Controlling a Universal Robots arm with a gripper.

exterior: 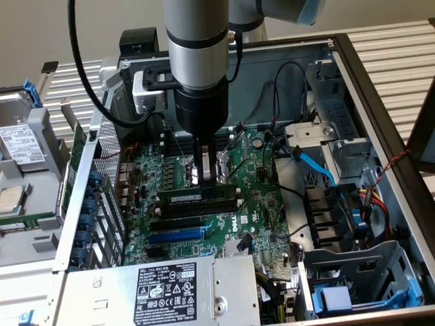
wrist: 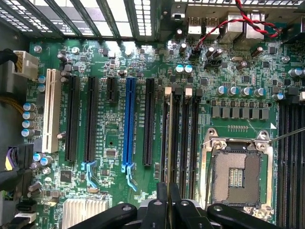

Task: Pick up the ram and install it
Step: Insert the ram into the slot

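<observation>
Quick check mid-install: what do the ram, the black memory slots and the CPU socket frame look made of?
The ram: matte green circuit board, likely fibreglass laminate, carrying dark chips. The memory slots: black moulded plastic by the look, with a faint sheen. The CPU socket frame: bare silvery metal, bright glints along its edges, probably steel.

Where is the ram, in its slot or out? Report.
Held, not released: the shut hand grips the ram on edge, lined up along the black memory slots. Seated or not: cannot tell.
</observation>
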